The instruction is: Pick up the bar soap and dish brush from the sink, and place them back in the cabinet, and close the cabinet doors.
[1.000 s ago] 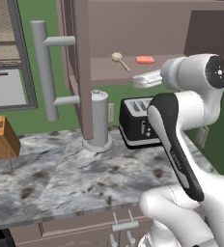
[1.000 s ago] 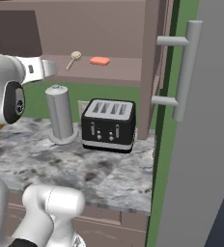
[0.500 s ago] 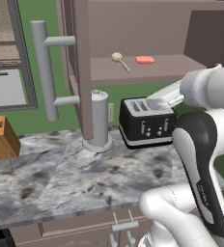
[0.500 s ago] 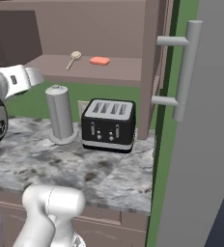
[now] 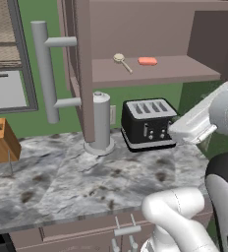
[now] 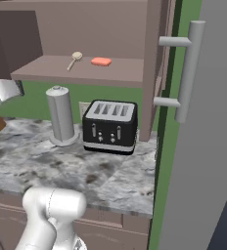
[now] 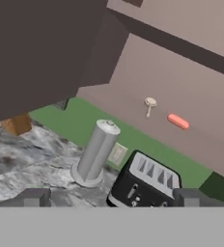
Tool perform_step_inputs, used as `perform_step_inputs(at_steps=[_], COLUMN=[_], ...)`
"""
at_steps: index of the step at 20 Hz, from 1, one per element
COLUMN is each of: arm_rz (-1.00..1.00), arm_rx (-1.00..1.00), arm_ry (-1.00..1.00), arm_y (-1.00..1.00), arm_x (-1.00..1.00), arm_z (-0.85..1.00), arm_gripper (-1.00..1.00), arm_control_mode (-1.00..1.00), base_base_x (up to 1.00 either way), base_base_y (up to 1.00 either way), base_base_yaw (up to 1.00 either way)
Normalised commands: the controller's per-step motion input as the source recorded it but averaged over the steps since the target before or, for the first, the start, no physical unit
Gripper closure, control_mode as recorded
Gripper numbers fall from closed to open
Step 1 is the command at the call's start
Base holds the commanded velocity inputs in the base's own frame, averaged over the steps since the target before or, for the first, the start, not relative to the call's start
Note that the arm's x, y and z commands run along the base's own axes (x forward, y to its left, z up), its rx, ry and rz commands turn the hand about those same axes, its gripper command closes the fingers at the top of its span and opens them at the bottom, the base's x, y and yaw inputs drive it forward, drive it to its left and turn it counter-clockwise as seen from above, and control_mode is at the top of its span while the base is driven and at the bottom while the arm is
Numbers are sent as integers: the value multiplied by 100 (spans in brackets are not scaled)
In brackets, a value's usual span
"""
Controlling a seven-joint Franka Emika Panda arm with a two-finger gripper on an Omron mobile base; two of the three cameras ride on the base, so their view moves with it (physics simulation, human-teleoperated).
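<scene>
In the left base view, going left to right, the left cabinet door [image 5: 81,74] stands swung open with its long bar handle, then the cabinet [image 5: 150,74] shelf carries the dish brush [image 5: 121,61] and, just beside it, the bar soap [image 5: 147,61]. Both seem already put back; closing the doors is what remains. On the countertop [image 5: 62,177] below stand a grey canister [image 5: 101,123] and a black toaster [image 5: 148,123]. The right base view adds the right cabinet door [image 6: 184,73], also open. The hand view shows the gripper [image 7: 111,198] empty, its tips wide apart.
</scene>
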Motion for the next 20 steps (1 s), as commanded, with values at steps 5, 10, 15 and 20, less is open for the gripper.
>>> perform_step_inputs(at_steps=[5, 10, 15, 20], arm_rz=[1, 0, 7, 17], arm_rx=[-13, -17, -17, -17], arm_ry=[1, 0, 0, 0], arm_y=[0, 3, 25, 45], arm_x=[-78, -81, -63, -33], arm_z=[11, 15, 15, 14], arm_gripper=[-100, -100, -100, -100], arm_control_mode=[-100, -100, -100, -100], base_base_x=[0, 0, 0, 0], base_base_y=[0, 0, 0, 0], base_base_yaw=[0, 0, 0, 0])
